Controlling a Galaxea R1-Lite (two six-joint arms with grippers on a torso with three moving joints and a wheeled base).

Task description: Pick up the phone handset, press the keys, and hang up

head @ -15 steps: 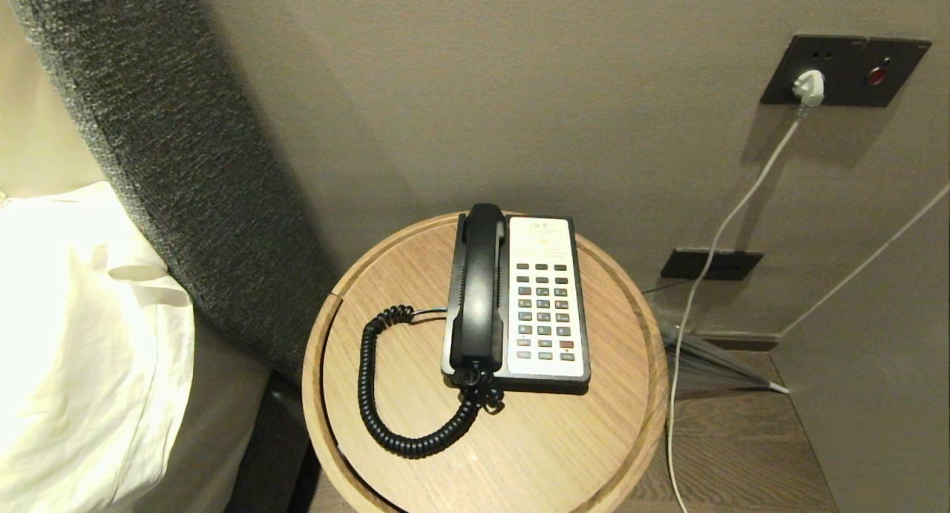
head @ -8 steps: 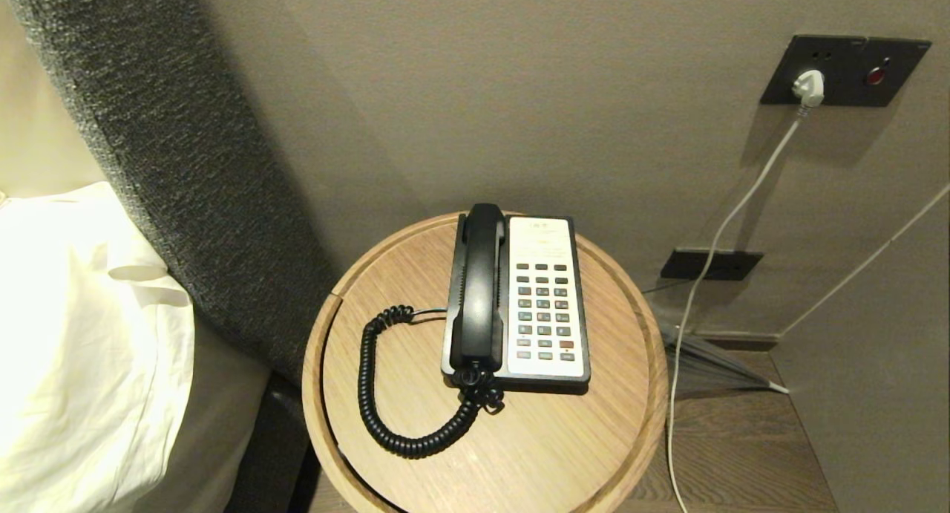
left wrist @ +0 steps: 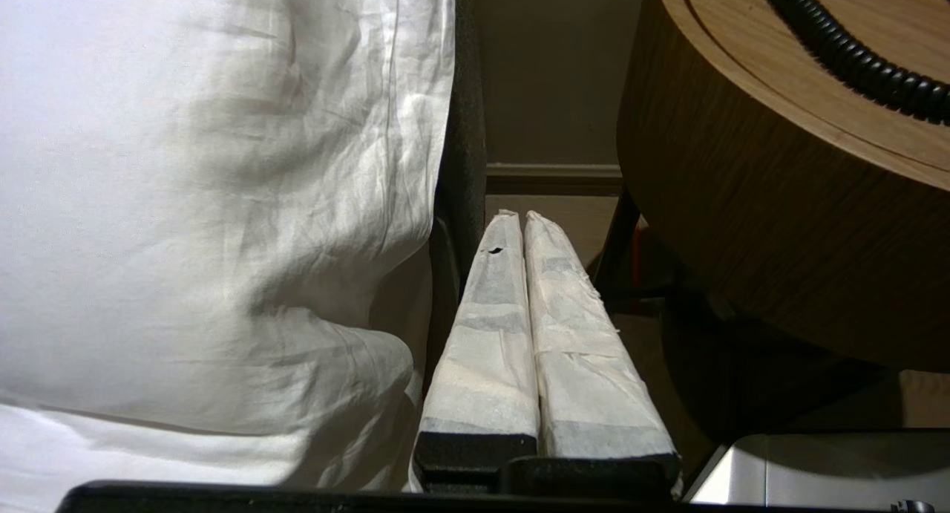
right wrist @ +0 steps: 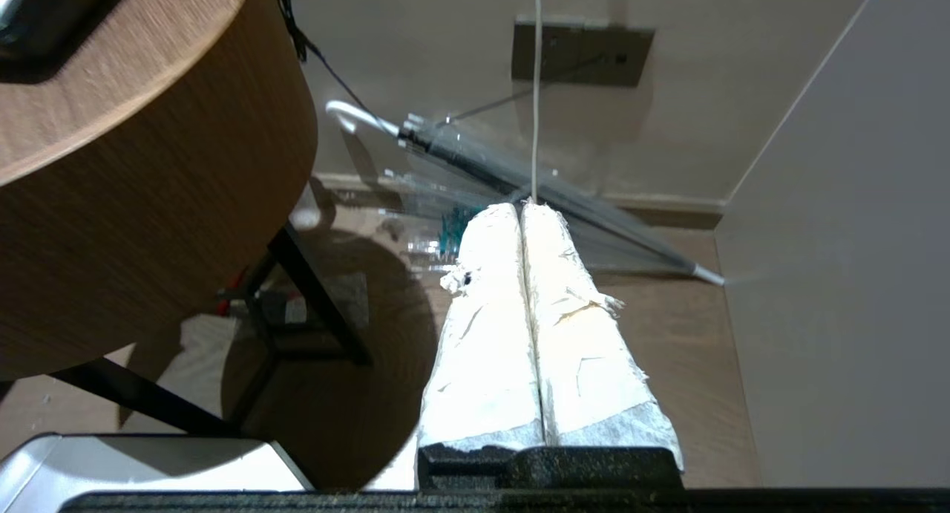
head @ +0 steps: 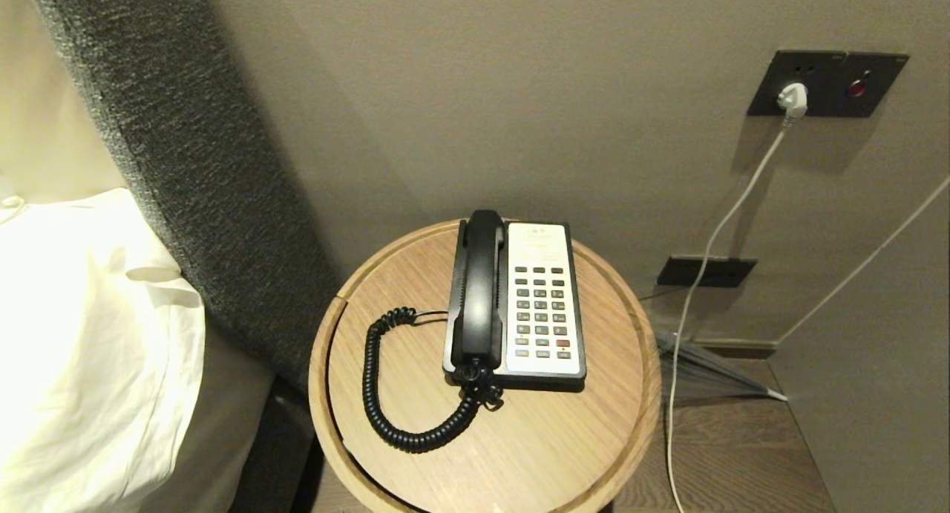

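Head view: phone handset (head: 476,290) cradled, round wooden table (head: 564,453) by wall.

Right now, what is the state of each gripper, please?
Left gripper: closed, holding nothing, low beside the table.
Right gripper: closed, holding nothing, low above the floor.

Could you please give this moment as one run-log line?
phase: pre-grasp | phone handset: on cradle | keys: untouched | left gripper: shut, parked | right gripper: shut, parked
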